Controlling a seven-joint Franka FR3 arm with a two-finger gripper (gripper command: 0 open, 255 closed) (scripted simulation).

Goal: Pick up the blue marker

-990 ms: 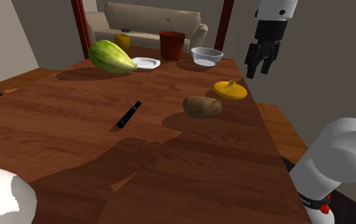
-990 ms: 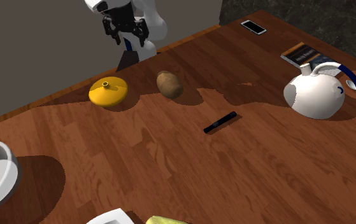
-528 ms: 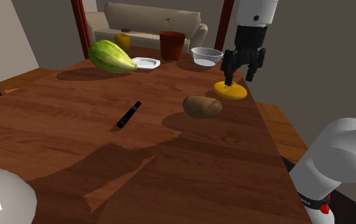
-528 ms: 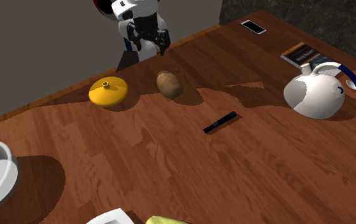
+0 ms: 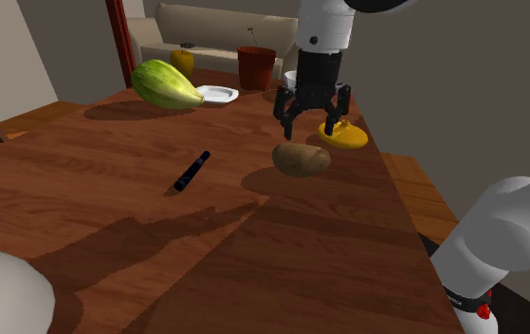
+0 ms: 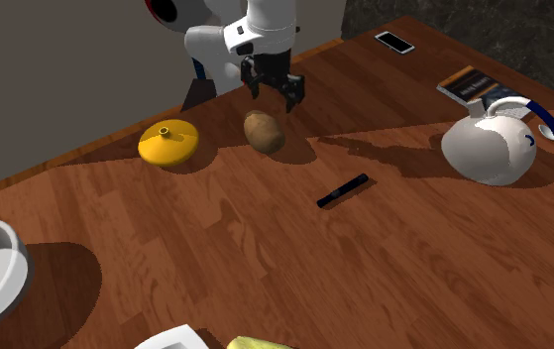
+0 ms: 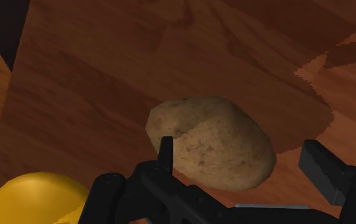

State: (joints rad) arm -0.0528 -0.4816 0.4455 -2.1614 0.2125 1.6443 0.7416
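Gripper [image 5: 310,121] closer now, marker [image 5: 191,172] well apart

All-black two-finger gripper [image 5: 310,121] with chunky, angular fingers [image 7: 325,170]. Just above it, a white cylindrical wrist link [image 5: 325,24]. Far from it, a rounded white arm segment [image 5: 504,237] with a black collar [image 5: 456,299] and small red mark [image 5: 482,310].

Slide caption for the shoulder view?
Open gripper hovers over the potato while the dark marker lies untouched on the wooden table, to the shoulder view's left.
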